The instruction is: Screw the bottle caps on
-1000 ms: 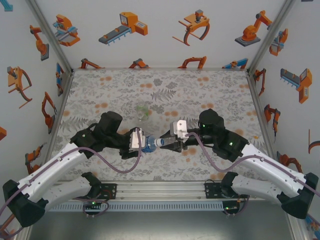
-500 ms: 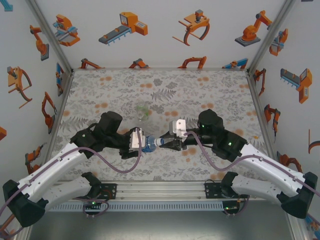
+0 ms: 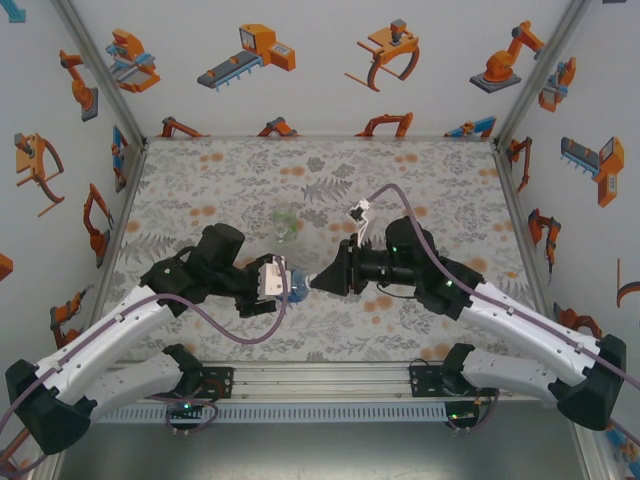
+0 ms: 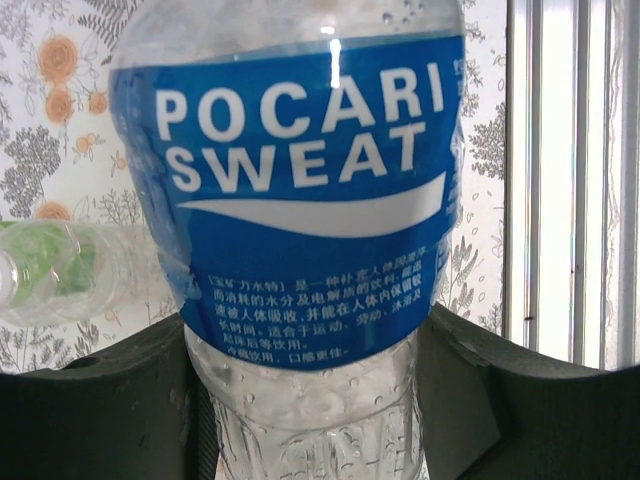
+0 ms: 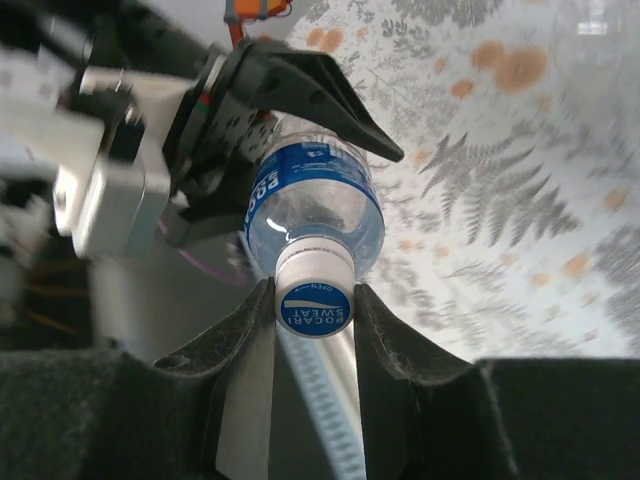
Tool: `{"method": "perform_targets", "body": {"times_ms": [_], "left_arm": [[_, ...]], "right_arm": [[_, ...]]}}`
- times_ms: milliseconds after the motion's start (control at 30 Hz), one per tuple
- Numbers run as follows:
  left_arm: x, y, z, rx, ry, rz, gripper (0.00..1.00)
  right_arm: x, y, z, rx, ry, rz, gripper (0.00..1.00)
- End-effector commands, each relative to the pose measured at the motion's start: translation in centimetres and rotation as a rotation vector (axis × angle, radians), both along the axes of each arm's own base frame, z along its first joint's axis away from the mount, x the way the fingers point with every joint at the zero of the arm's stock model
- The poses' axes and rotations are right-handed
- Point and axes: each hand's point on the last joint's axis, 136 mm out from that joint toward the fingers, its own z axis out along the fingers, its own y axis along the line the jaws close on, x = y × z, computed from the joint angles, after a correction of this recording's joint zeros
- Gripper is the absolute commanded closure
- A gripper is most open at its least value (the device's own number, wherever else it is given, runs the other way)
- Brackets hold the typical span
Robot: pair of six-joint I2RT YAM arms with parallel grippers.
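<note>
Fern-print counter (image 3: 450, 180) with orange blotches, robot-print walls around it. Left claw (image 3: 285, 288) clenched round the labelled middle of the blue-label bottle (image 4: 310, 200), which lies sideways with its neck toward the right claw (image 3: 313, 283); that claw pinches the cap (image 5: 313, 300) between both fingertips. Judged: bottle light, thin-walled, slick, dents under squeeze, so hold mid-body; cap small and stiff, take by its rim.

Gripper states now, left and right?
Left gripper: closed on the blue-labelled clear plastic bottle.
Right gripper: closed on that bottle's small white-and-blue round cap.
</note>
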Motion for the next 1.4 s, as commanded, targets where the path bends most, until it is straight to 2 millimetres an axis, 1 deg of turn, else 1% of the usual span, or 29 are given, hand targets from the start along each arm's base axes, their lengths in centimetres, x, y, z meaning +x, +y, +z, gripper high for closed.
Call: {"method": "perform_targets", "body": {"times_ms": [0,67,100,133,167,233,300,333,367,400,533,567,667,767,867,933,1000,1033,1100,1233,1367], "left_arm": [[-0.7,-1.2,2.0,-0.088,-0.025,-0.070,1.00],[-0.7,-1.2,2.0,-0.088,-0.025,-0.067,1.00],[-0.7,-1.2,2.0,-0.088,-0.026,-0.066,1.00],[-0.7,-1.2,2.0,-0.088,-0.027,-0.066,1.00],[-0.6,-1.2,2.0,-0.087,-0.028,-0.065,1.00],[-0.6,-1.2,1.9,-0.084,-0.026,-0.063,1.00],[-0.6,-1.2,1.9,-0.084,-0.023,-0.063,1.00],[-0.6,-1.2,1.9,-0.083,-0.022,-0.062,1.00],[-0.6,-1.2,1.9,-0.086,-0.025,-0.065,1.00],[-0.6,-1.2,2.0,-0.087,-0.026,-0.065,1.00],[-0.6,-1.1,1.9,-0.085,-0.030,-0.063,1.00],[-0.7,-1.2,1.8,-0.084,-0.029,-0.065,1.00],[-1.0,-1.3,1.8,-0.089,-0.017,-0.087,1.00],[-1.2,-1.3,1.9,-0.090,-0.014,-0.097,1.00],[-1.2,-1.3,1.7,-0.086,-0.015,-0.096,1.00],[-1.2,-1.3,1.6,-0.085,-0.009,-0.098,1.00],[-1.3,-1.4,1.7,-0.088,-0.002,-0.106,1.00],[-1.4,-1.4,1.7,-0.089,-0.001,-0.106,1.00],[-1.4,-1.4,1.7,-0.090,-0.003,-0.108,1.00],[-1.4,-1.4,1.6,-0.088,0.001,-0.108,1.00],[-1.5,-1.5,1.8,-0.092,0.003,-0.114,1.00]], "right_arm": [[1.7,-0.4,-3.4,0.044,0.464,-0.265,1.00],[1.7,-0.5,-4.9,0.031,0.599,-0.325,1.00],[1.7,-0.4,-5.3,0.041,0.652,-0.345,1.00],[1.9,-0.1,-5.3,0.069,0.676,-0.353,1.00],[2.1,0.3,-5.2,0.108,0.689,-0.349,1.00],[2.2,0.5,-5.1,0.118,0.689,-0.343,1.00],[2.3,0.5,-4.4,0.099,0.627,-0.322,1.00],[2.3,0.5,-3.7,0.090,0.578,-0.302,0.95],[2.4,0.4,-2.8,0.079,0.515,-0.286,0.78],[2.4,0.1,-2.1,0.066,0.454,-0.272,0.71],[2.0,-1.2,1.6,0.013,0.144,-0.192,0.45],[1.7,-1.5,2.6,0.005,0.054,-0.160,0.41],[0.5,-1.9,4.9,-0.027,-0.226,-0.039,0.40],[-1.3,-2.2,6.3,-0.055,-0.514,0.110,0.41],[-4.2,-2.0,7.1,-0.045,-0.801,0.322,0.42],[-5.7,-1.9,7.1,-0.032,-0.956,0.435,0.42],[-6.9,-1.9,6.7,-0.025,-1.083,0.538,0.43],[-7.4,-1.9,6.3,-0.026,-1.129,0.586,0.44],[-7.6,-1.7,5.7,-0.033,-1.168,0.619,0.45],[-7.2,-1.0,4.9,-0.036,-1.172,0.636,0.47],[-7.0,-0.5,4.2,-0.037,-1.162,0.647,0.51]]}}
